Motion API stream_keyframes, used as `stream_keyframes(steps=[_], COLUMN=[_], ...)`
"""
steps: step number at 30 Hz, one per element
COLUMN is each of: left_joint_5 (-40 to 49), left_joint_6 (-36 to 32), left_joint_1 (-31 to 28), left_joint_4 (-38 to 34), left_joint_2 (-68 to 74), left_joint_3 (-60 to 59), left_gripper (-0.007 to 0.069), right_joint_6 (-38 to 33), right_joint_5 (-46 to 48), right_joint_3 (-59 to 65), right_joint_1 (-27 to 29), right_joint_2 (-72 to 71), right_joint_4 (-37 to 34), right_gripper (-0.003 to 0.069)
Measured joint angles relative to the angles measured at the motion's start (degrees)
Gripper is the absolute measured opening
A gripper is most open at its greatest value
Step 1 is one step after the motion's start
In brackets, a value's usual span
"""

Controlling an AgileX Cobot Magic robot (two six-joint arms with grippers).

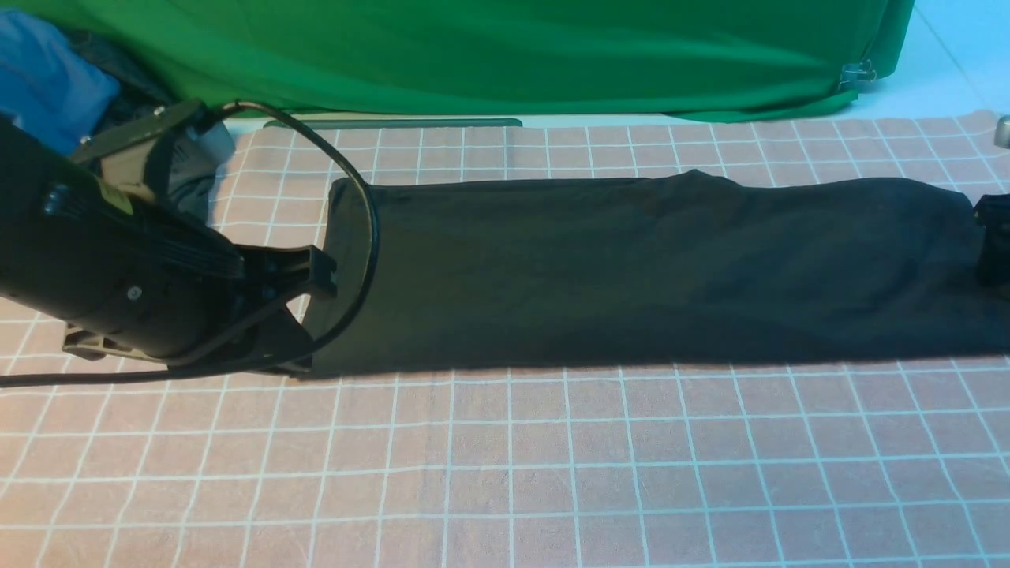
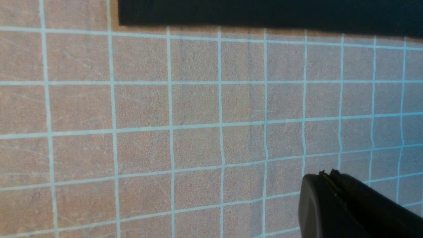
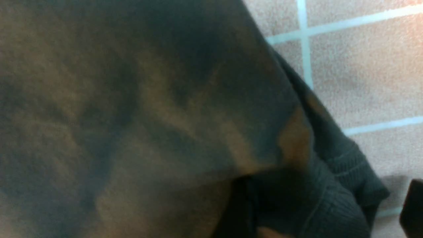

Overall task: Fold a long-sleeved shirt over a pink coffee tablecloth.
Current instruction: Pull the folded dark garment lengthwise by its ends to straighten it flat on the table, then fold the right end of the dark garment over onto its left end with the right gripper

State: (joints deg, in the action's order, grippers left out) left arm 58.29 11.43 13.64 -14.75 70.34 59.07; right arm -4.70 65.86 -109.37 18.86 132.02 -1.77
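Okay, front view first: the long-sleeved shirt (image 1: 647,268) lies on the pink coffee tablecloth (image 1: 505,473) as one long, narrow band running left to right, no sleeves sticking out, so I judge the lengthwise folds done. The chest print isn't showing from here. My left gripper (image 1: 322,274) sits at the band's left end, and only a sliver of the right gripper (image 1: 994,241) pokes in at the right end, right against the cloth. Over to the left wrist view: the left claw is pinched shut on nothing (image 2: 328,173), hanging over bare grid squares, and the shirt's edge (image 2: 264,11) is apart from it, so there's no grip on that side. Right wrist view now: it's filled with blurry dark knit (image 3: 132,115), a ribbed edge bunched up close to the lens, tablecloth peeking past it. I see one dark bit of finger off to the side, but I can't tell how wide that claw stands or whether it has any cloth. What's left, as I read it, is the crosswise folding, bringing one end of the band over toward the other.
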Motion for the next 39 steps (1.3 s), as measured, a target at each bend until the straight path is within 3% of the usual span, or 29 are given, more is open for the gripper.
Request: stream_keyframes(steps=[5, 6, 7, 8, 9, 22, 34, 39], left_joint_5=[0.2, 0.2, 0.2, 0.2, 0.2, -0.1, -3.0, -2.0], left_joint_6=[0.0, 0.0, 0.0, 0.0, 0.0, -0.1, -0.1, -0.1], left_joint_1=[0.0, 0.0, 0.0, 0.0, 0.0, 0.0, 0.0, 0.0], left_joint_4=[0.0, 0.0, 0.0, 0.0, 0.0, 0.0, -0.2, 0.7], left_joint_2=[0.0, 0.0, 0.0, 0.0, 0.0, 0.0, 0.0, -0.1], left_joint_3=[0.0, 0.0, 0.0, 0.0, 0.0, 0.0, 0.0, 1.2], left_gripper=[0.0013, 0.0013, 0.0013, 0.0013, 0.0013, 0.0013, 0.0013, 0.0013], right_joint_6=[-1.4, -1.6, -1.6, -2.0, -3.0, -4.4, -4.7, -2.5], right_joint_5=[0.0, 0.1, 0.1, 0.3, 0.5, 2.3, 2.2, -1.0], right_joint_3=[0.0, 0.0, 0.0, 0.0, -0.2, -0.1, -0.1, -0.1], right_joint_1=[0.0, -0.1, -0.1, -0.1, -0.1, -1.0, -11.6, -20.7], right_joint_2=[0.0, 0.0, 0.0, 0.0, 0.0, -8.1, -20.3, -20.6], right_joint_4=[-1.1, -1.4, -1.4, -1.9, -2.1, -3.1, -25.4, -30.6], right_gripper=[0.038, 0.0294, 0.0278, 0.0167, 0.0106, 0.0099, 0.0099, 0.0099])
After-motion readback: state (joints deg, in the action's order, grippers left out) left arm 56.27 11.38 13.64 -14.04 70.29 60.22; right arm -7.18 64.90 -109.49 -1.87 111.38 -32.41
